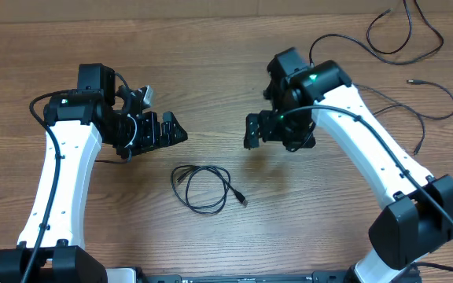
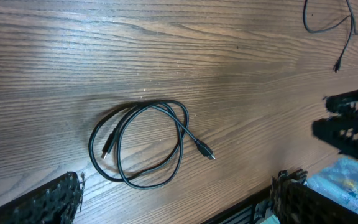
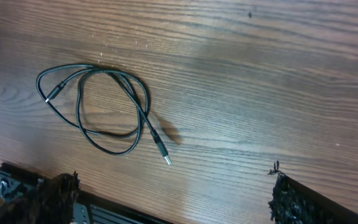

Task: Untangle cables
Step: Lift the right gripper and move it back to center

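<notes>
Centrally on the desk [image 1: 211, 71]: coiled black cable [image 1: 205, 187], lying loose between the arms. Left claw [image 1: 171, 130] spread wide, gripping nothing. Right claw [image 1: 252, 132] likewise wide apart, empty. Neither touching the coil. More cables [image 1: 403, 39] at far right corner.

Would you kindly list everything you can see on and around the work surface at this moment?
Coiled cable: one, black, lying in loose loops in the middle near the front edge, both plug ends free.
Loose cables: at least two, exact count unclear, black and thin, spread over the far right corner.
Table: one, brown wood grain, under everything.
Arms: two, white with black joints; left arm and right arm rise from the near edge.
Grippers: two, black; left gripper and right gripper face each other, both open and empty.
</notes>
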Motion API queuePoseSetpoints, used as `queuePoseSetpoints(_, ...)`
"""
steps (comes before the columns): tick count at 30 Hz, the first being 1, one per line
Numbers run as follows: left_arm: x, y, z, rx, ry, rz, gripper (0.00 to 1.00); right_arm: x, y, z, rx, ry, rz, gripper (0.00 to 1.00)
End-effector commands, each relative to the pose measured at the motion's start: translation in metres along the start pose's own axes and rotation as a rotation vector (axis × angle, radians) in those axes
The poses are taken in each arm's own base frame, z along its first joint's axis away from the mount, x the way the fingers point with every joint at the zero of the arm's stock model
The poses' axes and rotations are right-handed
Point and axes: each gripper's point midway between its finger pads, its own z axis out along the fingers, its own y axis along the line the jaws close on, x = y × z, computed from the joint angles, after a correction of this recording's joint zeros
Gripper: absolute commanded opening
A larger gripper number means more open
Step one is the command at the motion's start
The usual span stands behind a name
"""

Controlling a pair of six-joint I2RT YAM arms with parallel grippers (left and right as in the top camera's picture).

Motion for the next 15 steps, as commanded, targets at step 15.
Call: queuePoseSetpoints(15,-0.011,-0.002,0.0,0.007,-0.041,0.019,1.0,-0.013,0.005,0.001,-0.014,-0.058,0.026,1.0)
